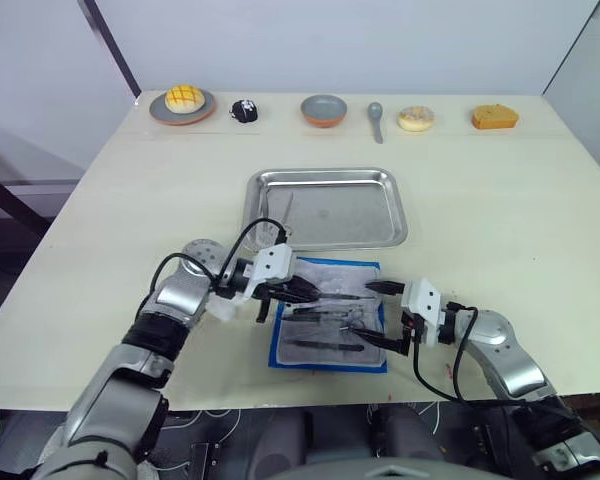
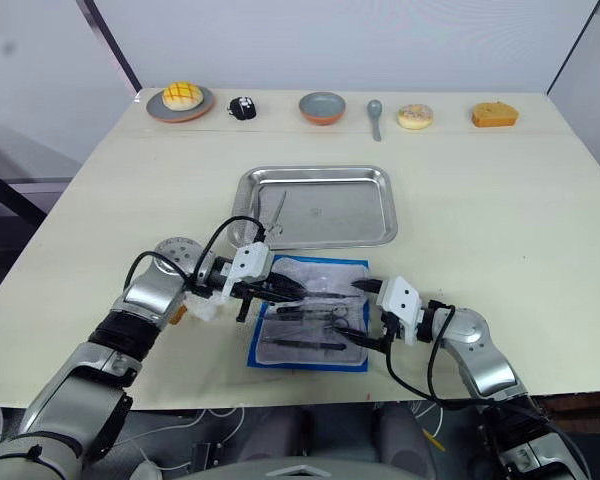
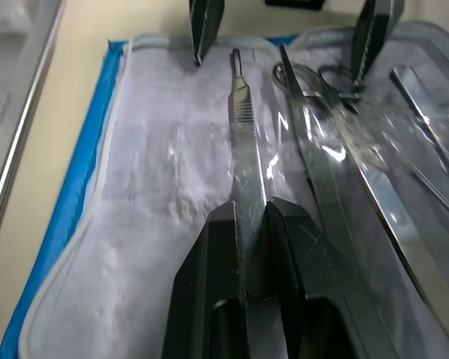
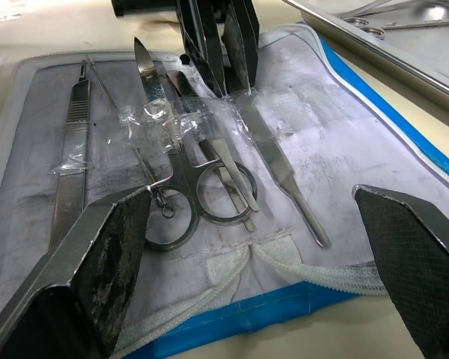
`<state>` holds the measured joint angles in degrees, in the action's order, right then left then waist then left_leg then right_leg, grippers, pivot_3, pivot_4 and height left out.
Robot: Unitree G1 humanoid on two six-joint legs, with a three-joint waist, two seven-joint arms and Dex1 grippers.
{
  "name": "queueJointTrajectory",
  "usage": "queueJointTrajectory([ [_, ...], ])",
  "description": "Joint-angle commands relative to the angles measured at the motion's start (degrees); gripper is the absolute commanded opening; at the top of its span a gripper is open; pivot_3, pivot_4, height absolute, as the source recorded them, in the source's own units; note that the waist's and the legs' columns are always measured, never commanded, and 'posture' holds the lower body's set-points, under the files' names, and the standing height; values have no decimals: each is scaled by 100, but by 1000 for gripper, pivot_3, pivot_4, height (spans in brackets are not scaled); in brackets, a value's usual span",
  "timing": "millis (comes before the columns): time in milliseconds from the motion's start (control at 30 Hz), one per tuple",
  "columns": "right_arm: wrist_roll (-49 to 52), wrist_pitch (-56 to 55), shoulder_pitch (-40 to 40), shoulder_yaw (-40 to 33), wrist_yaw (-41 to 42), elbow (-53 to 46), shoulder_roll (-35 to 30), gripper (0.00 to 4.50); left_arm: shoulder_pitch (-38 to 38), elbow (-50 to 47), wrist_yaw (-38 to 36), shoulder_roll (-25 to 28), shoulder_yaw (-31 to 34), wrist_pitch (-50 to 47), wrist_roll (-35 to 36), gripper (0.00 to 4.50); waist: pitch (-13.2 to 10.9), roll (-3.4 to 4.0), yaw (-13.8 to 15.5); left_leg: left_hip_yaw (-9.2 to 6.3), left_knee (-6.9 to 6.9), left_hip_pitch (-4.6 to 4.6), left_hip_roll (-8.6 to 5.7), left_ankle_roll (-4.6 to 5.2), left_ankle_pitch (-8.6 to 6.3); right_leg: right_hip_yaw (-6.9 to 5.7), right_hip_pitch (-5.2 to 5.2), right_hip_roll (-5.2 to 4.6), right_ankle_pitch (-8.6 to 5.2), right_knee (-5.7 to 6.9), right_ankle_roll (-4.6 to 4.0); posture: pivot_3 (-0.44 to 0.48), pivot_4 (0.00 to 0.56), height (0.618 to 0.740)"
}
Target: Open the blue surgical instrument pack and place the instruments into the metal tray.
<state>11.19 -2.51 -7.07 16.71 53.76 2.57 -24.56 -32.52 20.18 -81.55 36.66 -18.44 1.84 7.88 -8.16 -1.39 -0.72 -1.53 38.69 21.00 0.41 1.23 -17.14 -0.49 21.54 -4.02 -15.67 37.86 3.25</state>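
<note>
The blue surgical instrument pack point(image 1: 320, 362) lies open on the table just in front of the metal tray point(image 1: 325, 176), pale lining up. Several instruments rest on the lining under clear tape, among them ring-handled scissors point(image 4: 202, 198). My left gripper point(image 1: 310, 292) reaches over the pack from the left and is shut on a flat, thin metal handle point(image 3: 243, 127) that still lies on the lining. My right gripper point(image 1: 365, 310) is at the pack's right edge, open wide and holding nothing. One ring-handled instrument point(image 1: 284, 212) lies in the tray's left part.
Along the table's far edge stand a plate with a yellow bun point(image 1: 183, 103), a small black-and-white toy point(image 1: 244, 110), a grey bowl point(image 1: 324, 110), a spoon point(image 1: 376, 118), a doughnut point(image 1: 416, 118) and a cake piece point(image 1: 494, 117).
</note>
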Motion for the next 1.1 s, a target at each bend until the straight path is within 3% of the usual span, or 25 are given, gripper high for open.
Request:
queueJointTrajectory([
  [33, -357, 348, 223, 186, -73, 591, -89, 4500, -120, -514, -161, 177, 12, -363, -35, 0, -1, 0, 0, 0, 0, 0, 0, 0, 0, 0, 0, 0, 0, 0, 0, 0, 150, 732],
  [400, -365, 302, 220, 195, -80, 646, -62, 4500, -360, -1692, -363, 605, -36, -2024, -14, 0, -5, 1, -10, 2, -2, 2, 1, 0, 0, 3, 0, 2, 0, 1, 0, 0, 150, 732],
  [1100, -364, 290, 211, 208, -70, 673, -49, 4500, -359, -1796, -805, 1573, 162, -1725, -73, 0, -5, 0, -10, 3, -5, 1, 4, 0, 0, 3, 1, 3, -2, 0, -3, 0, 150, 732],
])
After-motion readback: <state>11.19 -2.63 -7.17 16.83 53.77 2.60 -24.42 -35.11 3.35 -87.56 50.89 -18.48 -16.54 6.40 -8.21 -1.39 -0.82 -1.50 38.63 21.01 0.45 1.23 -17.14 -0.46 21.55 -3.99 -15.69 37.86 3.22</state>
